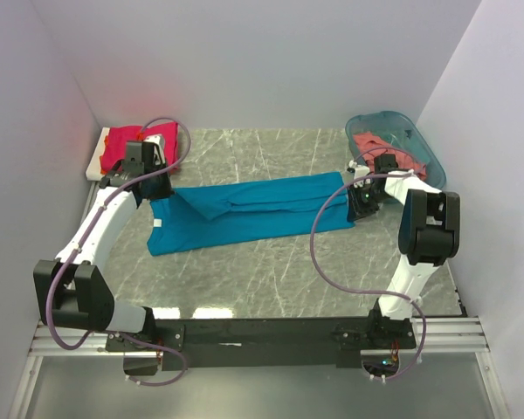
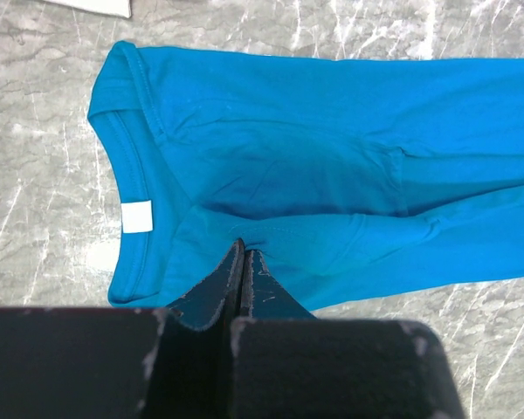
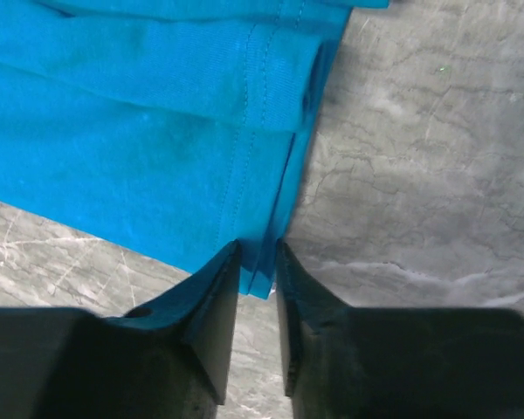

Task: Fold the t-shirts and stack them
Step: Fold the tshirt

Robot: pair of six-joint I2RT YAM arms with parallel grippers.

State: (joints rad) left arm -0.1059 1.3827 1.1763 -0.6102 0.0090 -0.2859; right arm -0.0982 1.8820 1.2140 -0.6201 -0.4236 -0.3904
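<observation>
Left gripper (image 2: 244, 258) is being pressed shut on a fold of the teal-blue t-shirt (image 2: 314, 131), spread along the marble table (image 2: 35, 218); right gripper (image 3: 258, 262) is being held slightly apart astride its hem.

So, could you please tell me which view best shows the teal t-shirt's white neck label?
The left wrist view: the white label sits large and clear inside the collar of the teal t-shirt. The top external view shows it only as a tiny speck; the right wrist view shows just the hem, no label.
</observation>
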